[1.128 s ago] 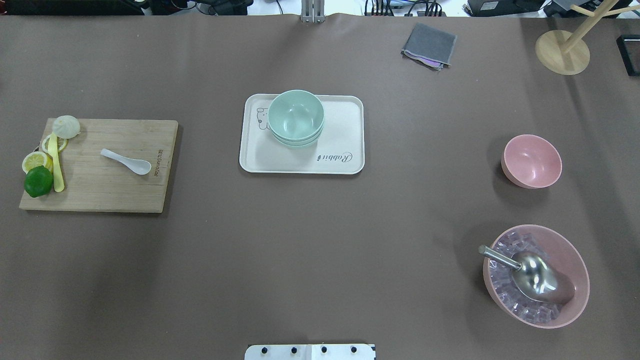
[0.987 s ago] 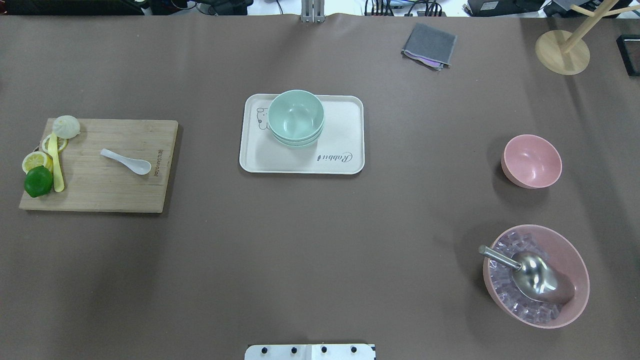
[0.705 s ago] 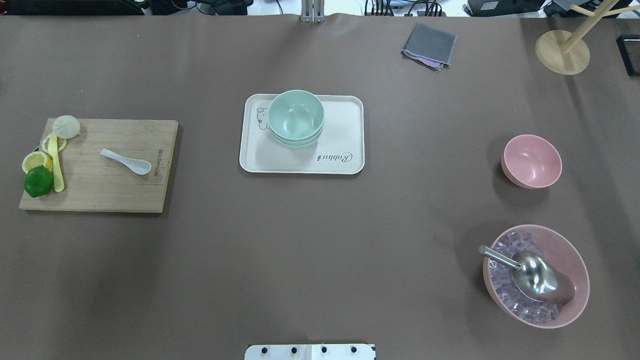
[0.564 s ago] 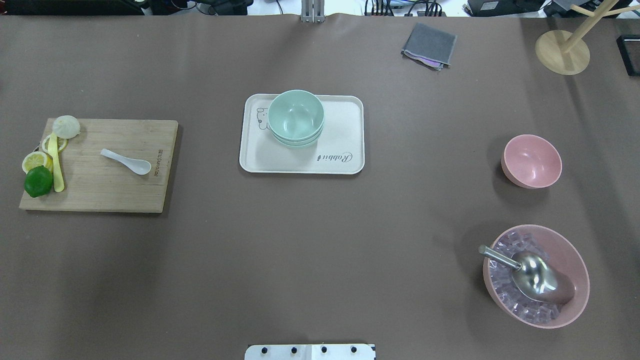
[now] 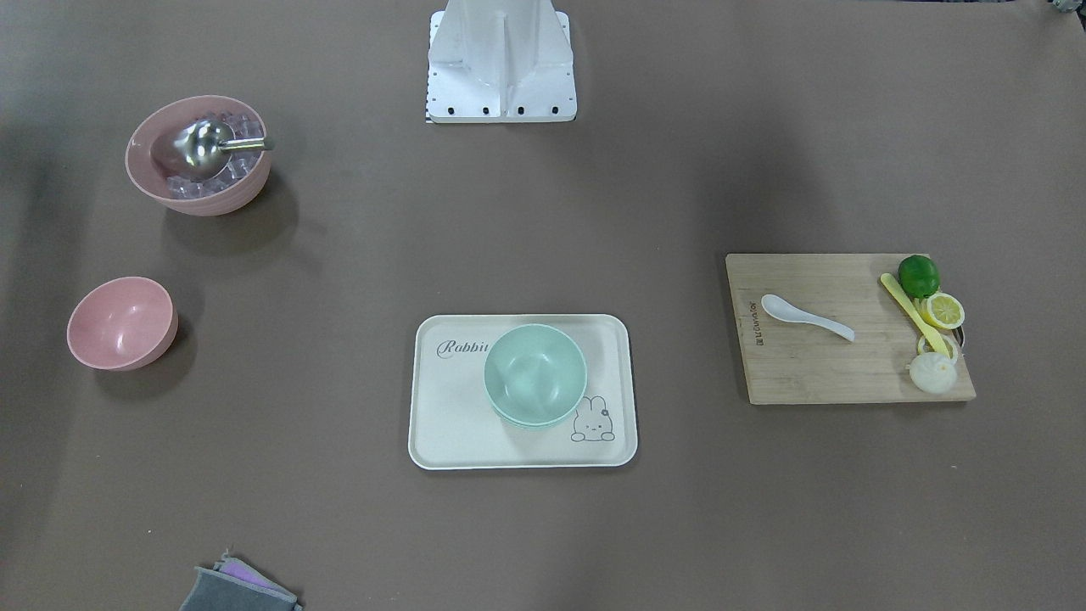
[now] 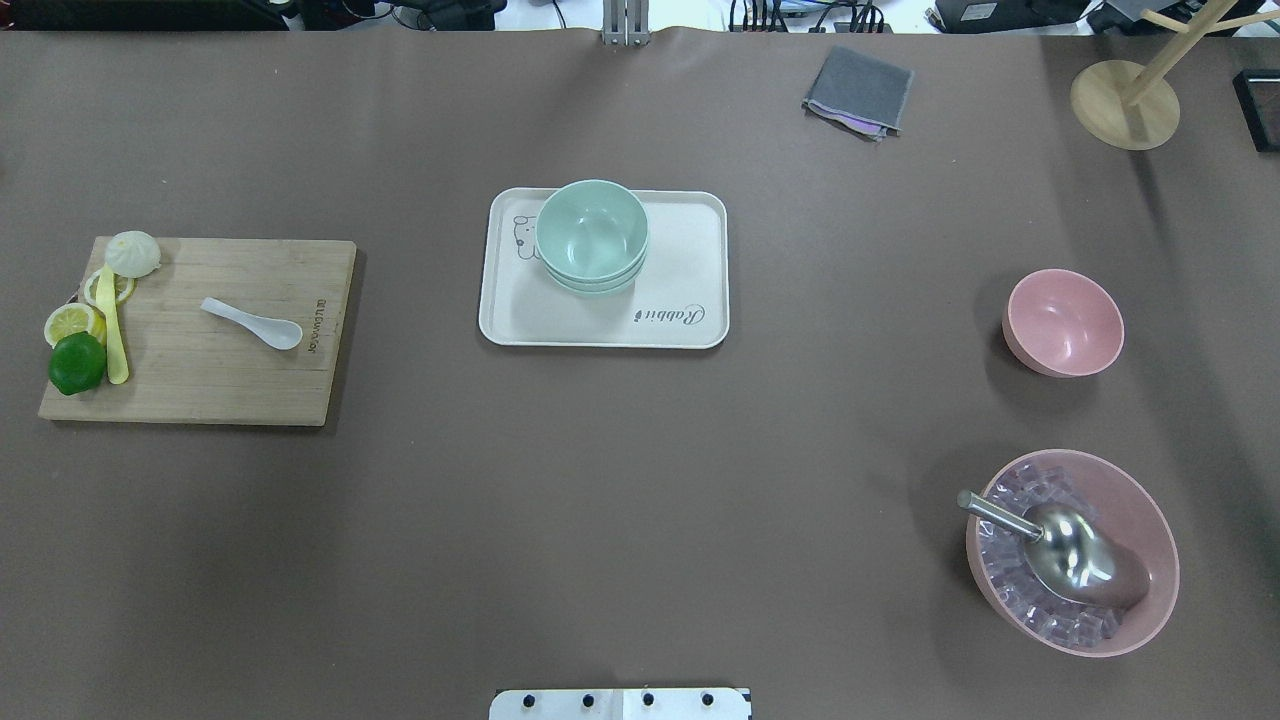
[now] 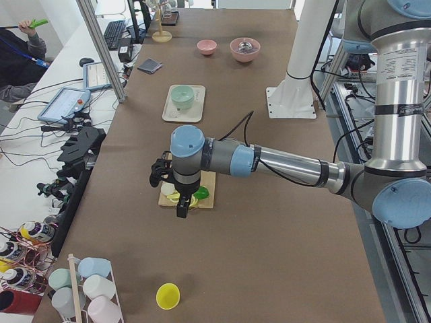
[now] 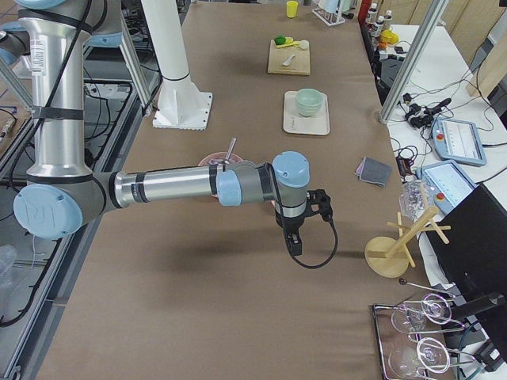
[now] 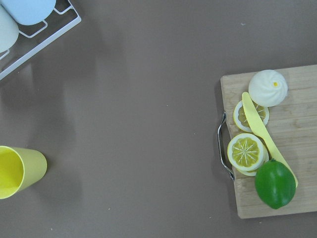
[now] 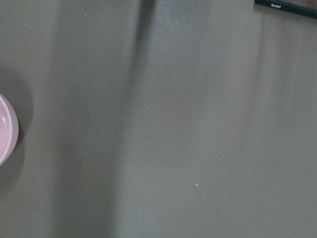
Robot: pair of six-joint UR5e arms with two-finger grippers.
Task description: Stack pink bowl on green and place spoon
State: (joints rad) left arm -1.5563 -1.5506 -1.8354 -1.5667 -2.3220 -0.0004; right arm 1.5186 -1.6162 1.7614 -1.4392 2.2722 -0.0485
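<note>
The small pink bowl (image 6: 1063, 322) stands upright on the table at the right; it also shows in the front view (image 5: 121, 322). Two nested green bowls (image 6: 592, 235) sit on the cream tray (image 6: 690, 250) at the centre. The white spoon (image 6: 252, 323) lies on the wooden cutting board (image 6: 220, 380) at the left. My left gripper (image 7: 180, 210) hangs above the board's outer end, and my right gripper (image 8: 295, 241) hangs above the table beyond the pink bowl. Both show only in the side views, so I cannot tell whether they are open. A pink rim (image 10: 5, 129) edges the right wrist view.
A large pink bowl (image 6: 1072, 552) with ice cubes and a metal scoop stands at the near right. A lime (image 6: 76, 362), lemon slices, a yellow knife and a bun lie on the board's left end. A grey cloth (image 6: 858, 90) and a wooden stand (image 6: 1124, 104) are at the back. A yellow cup (image 9: 17, 171) stands beyond the board.
</note>
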